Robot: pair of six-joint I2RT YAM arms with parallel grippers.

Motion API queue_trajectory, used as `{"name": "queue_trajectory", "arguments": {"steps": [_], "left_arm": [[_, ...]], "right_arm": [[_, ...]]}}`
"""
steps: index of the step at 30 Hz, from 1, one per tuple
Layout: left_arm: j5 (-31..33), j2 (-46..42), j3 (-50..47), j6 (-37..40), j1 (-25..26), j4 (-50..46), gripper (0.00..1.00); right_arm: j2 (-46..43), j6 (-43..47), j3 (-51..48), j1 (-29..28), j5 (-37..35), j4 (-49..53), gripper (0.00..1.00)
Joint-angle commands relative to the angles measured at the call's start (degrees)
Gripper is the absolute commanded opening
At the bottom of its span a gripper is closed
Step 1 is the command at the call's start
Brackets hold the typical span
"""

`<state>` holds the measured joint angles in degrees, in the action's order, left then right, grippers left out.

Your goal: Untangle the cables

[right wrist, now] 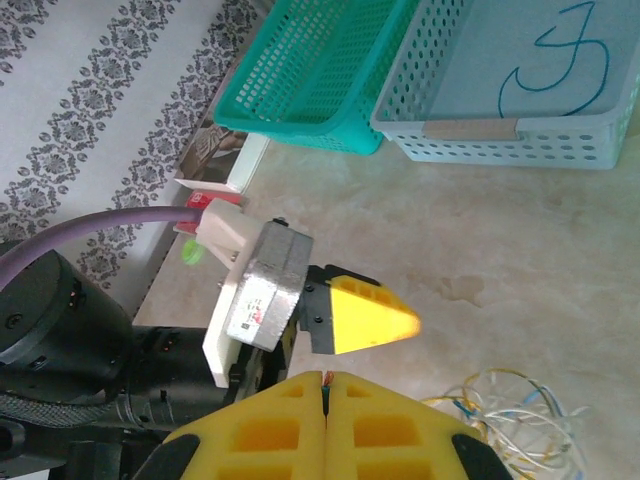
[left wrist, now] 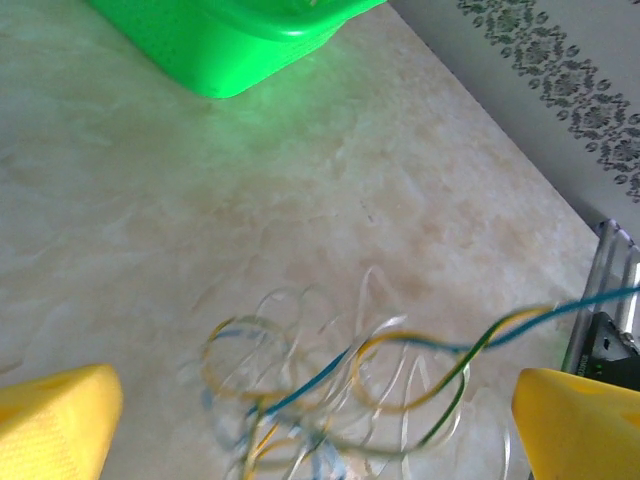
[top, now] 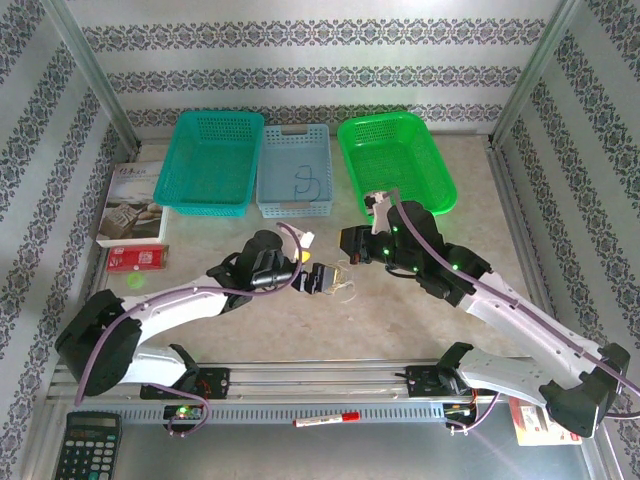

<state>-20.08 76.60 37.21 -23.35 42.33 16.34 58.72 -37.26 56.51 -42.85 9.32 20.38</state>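
Observation:
The cables are thin whitish, blue and yellow wires curled in loose loops on the table. In the top view the bunch of cables lies between the two grippers. My left gripper is open, with a yellow finger on each side of the loops. A blue-and-yellow strand runs off to the right. My right gripper is shut, with a wire end pinched between its yellow pads. It sits at the right gripper, just right of the left gripper. More of the bunch shows at the lower right.
At the back stand a teal basket, a pale blue basket with one dark wire in it, and a green basket. A booklet and a red packet lie left; a calculator and a marker lie in front.

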Motion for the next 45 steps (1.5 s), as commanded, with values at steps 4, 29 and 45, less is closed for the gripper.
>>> {"name": "queue_trajectory", "arguments": {"steps": [4,29,45], "left_arm": [[-1.2,2.8,2.6,1.6,1.3,6.1,1.00],[-0.2,11.1,-8.9,-3.0,1.3,18.7,0.55],[0.3,10.1,-10.7,-3.3,1.3,19.2,0.56]], "right_arm": [[1.2,-0.7,2.6,-1.5,0.9,-1.4,0.00],[2.7,-0.2,22.5,3.9,6.2,-4.0,0.00],[6.7,-2.2,36.9,11.9,7.2,-9.0,0.00]]}}
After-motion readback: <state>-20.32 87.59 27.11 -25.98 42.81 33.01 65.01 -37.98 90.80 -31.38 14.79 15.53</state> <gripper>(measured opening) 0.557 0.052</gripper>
